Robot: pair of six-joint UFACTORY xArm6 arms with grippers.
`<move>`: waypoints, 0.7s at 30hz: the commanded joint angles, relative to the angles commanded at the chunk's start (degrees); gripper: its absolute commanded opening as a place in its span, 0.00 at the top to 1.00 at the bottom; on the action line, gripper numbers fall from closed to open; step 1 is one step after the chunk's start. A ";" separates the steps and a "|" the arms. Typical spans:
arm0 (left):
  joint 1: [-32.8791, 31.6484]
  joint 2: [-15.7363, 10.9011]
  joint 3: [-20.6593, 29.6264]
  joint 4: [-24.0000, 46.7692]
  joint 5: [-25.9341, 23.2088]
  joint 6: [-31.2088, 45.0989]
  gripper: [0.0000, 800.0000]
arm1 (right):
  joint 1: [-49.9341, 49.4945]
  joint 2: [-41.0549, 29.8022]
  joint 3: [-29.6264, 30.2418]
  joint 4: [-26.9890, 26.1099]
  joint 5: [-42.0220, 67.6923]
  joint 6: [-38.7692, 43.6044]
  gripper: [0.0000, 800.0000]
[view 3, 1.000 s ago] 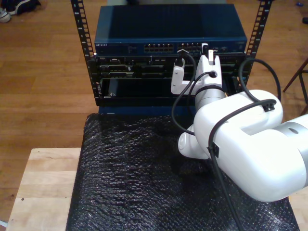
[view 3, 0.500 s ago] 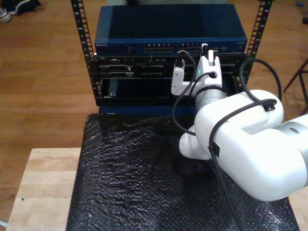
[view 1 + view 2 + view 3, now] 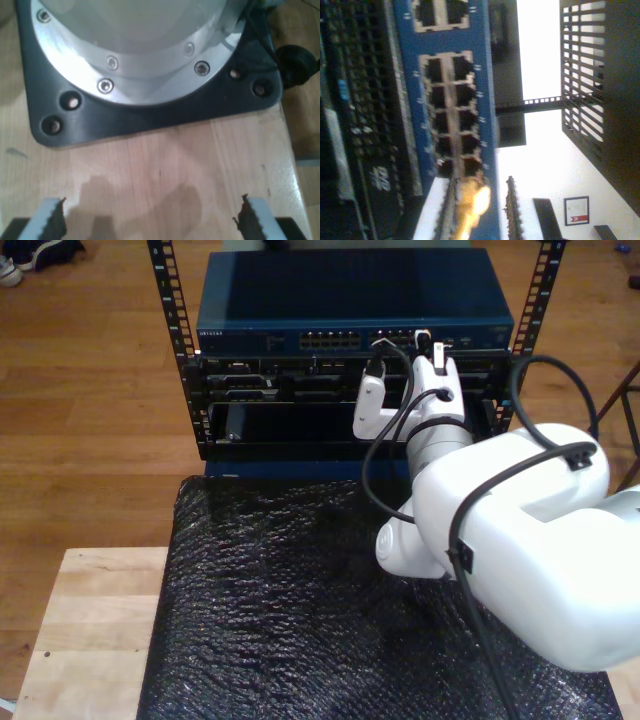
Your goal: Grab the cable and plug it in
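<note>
- My second gripper [image 3: 475, 210] is part open around the cable [image 3: 470, 205]. In the second wrist view the toothed fingers [image 3: 512, 212] sit on either side of a glowing yellow-orange blob, and the gap is part open, with free space beside the cable.
- The cable tip sits right up against the blue switch [image 3: 445, 100], just at the end of the port block [image 3: 451, 117]. It's blown out and blurry, so I can't tell whether the plug is actually in a socket or only touching the face.
- In the exterior view that same gripper [image 3: 425, 345] is in the upper middle of the frame, nose up against the switch's [image 3: 350, 300] front panel near the ports toward the exterior view's right. The cable itself is too small to make out there.
- The big white arm [image 3: 520, 540] takes up the lower right of the exterior view, with a thick black robot cable [image 3: 385, 455] looping off it.
- My first gripper [image 3: 150, 220] is spread wide, with nothing between the fingers [image 3: 50, 220]. It hangs over a pale wooden tabletop [image 3: 165, 165], looking at a dark base plate [image 3: 150, 120] with a bolted metal ring [image 3: 145, 75].
- Black bubbly mat [image 3: 280, 610] covers the table in the lower middle of the exterior view.
</note>
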 joint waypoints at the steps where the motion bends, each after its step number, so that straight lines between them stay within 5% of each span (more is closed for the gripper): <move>1: 0.00 0.00 0.00 0.00 0.00 0.00 0.00 | 0.00 -0.88 0.88 0.00 0.35 0.00 0.60; 14: 0.00 0.00 0.00 0.00 0.00 0.00 0.00 | -0.53 -14.59 11.69 -3.25 12.04 0.00 0.52; 21: 0.00 0.00 0.00 0.00 0.00 0.00 0.00 | -3.25 -23.74 14.86 -6.51 27.87 0.00 0.34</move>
